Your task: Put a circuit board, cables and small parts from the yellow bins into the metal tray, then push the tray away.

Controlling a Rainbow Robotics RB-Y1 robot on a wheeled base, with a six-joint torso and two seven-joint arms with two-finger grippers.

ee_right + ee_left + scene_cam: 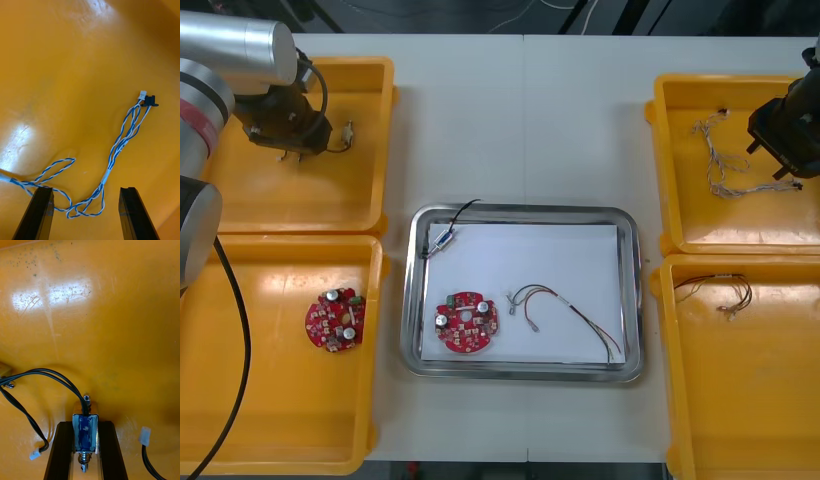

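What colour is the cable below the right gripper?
The cable is twisted blue and white; right wrist view shows it best.

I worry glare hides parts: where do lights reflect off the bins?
Left wrist view: two bright patches on the yellow bin floor beyond the left gripper, clear of the small metal part it clamps. Right wrist view: a glare patch beside the open right gripper reaches one end of the twisted blue and white cable.
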